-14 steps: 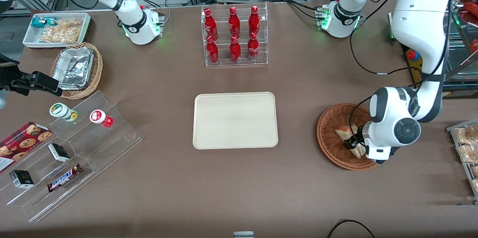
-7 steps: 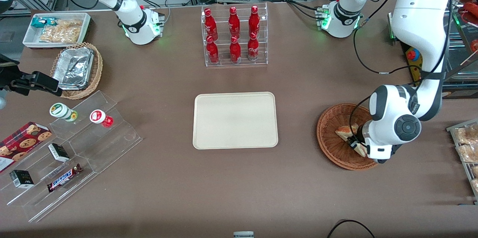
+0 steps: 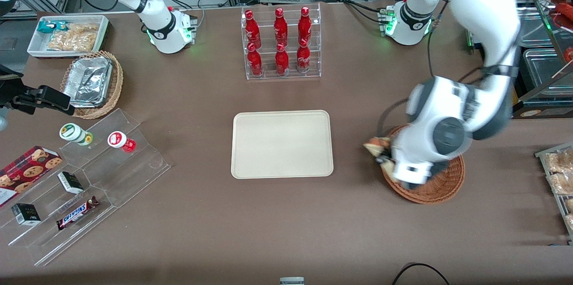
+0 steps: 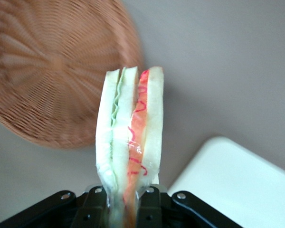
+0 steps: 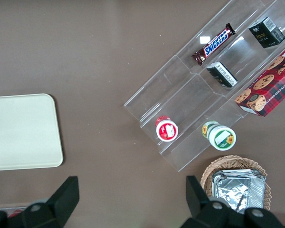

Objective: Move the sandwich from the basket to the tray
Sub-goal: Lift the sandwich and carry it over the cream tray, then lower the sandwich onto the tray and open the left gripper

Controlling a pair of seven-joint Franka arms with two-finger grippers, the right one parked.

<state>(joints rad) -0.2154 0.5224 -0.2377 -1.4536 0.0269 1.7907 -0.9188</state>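
The sandwich (image 4: 129,137), a wedge of white bread with green and red-orange layers in clear wrap, stands on edge between the black fingers (image 4: 96,202) of my gripper (image 4: 123,204), which is shut on it. In the front view the sandwich (image 3: 375,145) hangs in the air at the basket's rim nearest the tray, held by the gripper (image 3: 383,156). The round reddish-brown wicker basket (image 3: 441,186) sits below, partly hidden by the wrist, and it looks bare inside (image 4: 47,71). The cream rectangular tray (image 3: 282,144) lies mid-table, and one corner of the tray (image 4: 237,180) shows past the sandwich.
A clear rack of red bottles (image 3: 281,43) stands farther from the front camera than the tray. Toward the parked arm's end are a stepped acrylic stand (image 3: 85,177) with snacks, a tan basket of foil trays (image 3: 91,82) and a white bin (image 3: 67,34).
The gripper has lifted the sandwich out of the basket and carried it toward the tray, up to the basket's rim. The arm has swung with it.
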